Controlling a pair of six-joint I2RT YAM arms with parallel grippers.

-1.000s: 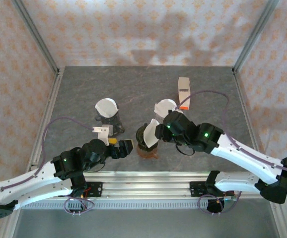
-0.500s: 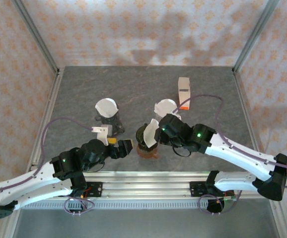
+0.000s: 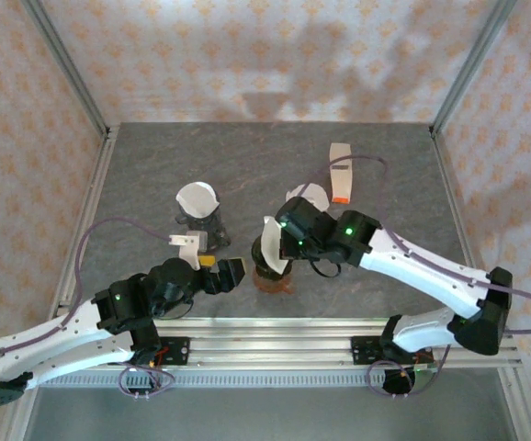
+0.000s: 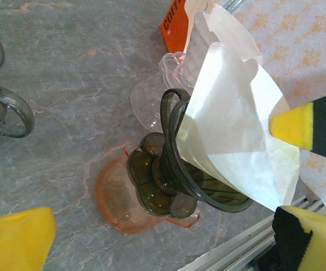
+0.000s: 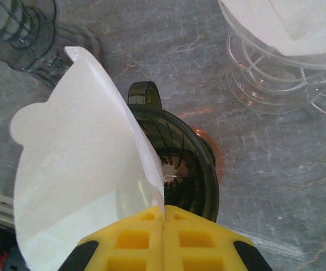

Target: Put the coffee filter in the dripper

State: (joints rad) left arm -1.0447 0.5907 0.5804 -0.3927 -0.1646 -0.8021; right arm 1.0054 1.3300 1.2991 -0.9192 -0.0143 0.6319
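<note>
**Filter pinched at the dripper's rim, part-way in**

We start at the right gripper (image 5: pixel 163 219). Its yellow pads are pressed flat together on one edge of the white paper coffee filter (image 5: pixel 78 169), with nothing but the paper between them. From that pinch the filter fans out as a folded cone, tilted to one side.

In the left wrist view we see the filter's narrow lower part sitting inside the rim of the dark smoked dripper (image 4: pixel 174 169). The broad upper part leans out over the rim, toward the pad that grips it. The paper does not lie against the dripper's wall all round, and we cannot tell whether its tip reaches the bottom.

The dripper stands on an orange translucent saucer (image 4: pixel 115 195), its loop handle on the side away from the right gripper.

The left gripper (image 3: pixel 227 270) has its fingers spread wide and holds nothing. It hovers just beside the dripper on the near left side. In its own camera its yellow pads sit at the two lower corners, with the dripper and saucer between them.

Moving outward, a clear dripper (image 5: pixel 276 79) with its own white filter stands just behind the dark one. A second dark dripper (image 3: pixel 198 216), also carrying a white filter, stands well to the left. A white and orange box (image 3: pixel 340 172) lies further back on the grey marbled table (image 3: pixel 146 175).
</note>
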